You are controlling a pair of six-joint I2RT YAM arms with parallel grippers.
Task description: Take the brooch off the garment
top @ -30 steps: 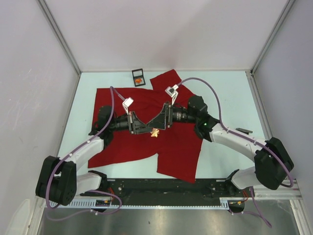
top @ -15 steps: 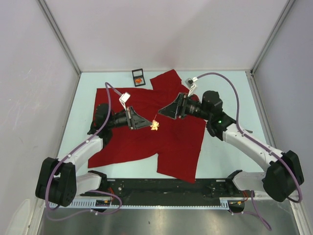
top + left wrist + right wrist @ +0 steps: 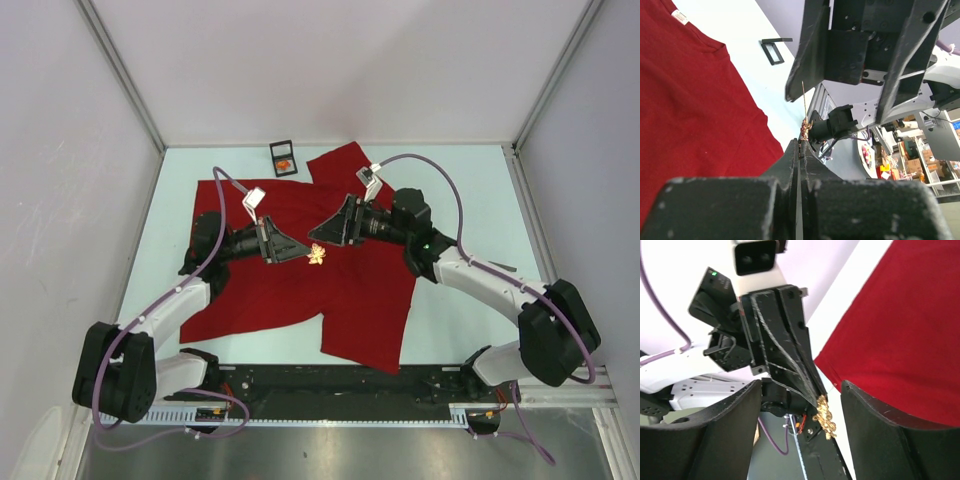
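From the top camera, I have the large plain red soft-cloth T-shirt [image 3: 300, 290] spread flat on the pale surface [image 3: 480, 190] beneath both sets of jaws. The left jaws are pressed together on the small gold metal brooch [image 3: 316, 256], which sticks out just past their tips. The right jaws stand wide, just beyond the brooch and apart from it, holding nothing. Past both jaws, at the shirt's far edge, sits a small black square box [image 3: 283, 157] with an orange piece lying in it. I cannot tell what that piece is.

On the left wrist camera, the left jaws are clamped tight with the brooch [image 3: 806, 131] at their very tip. Its thin pin [image 3: 803, 100] rises toward the gaping right jaws above. The T-shirt [image 3: 690, 100] lies off to the left of the jaws, a tiny white tag [image 3: 681, 16] at its edge.

On the right wrist camera, my right fingers [image 3: 725, 435] are spread far apart. The left jaws reach in between them with the brooch [image 3: 824, 415] at their tip, no cloth on it. The T-shirt [image 3: 900, 330] lies off to the right.
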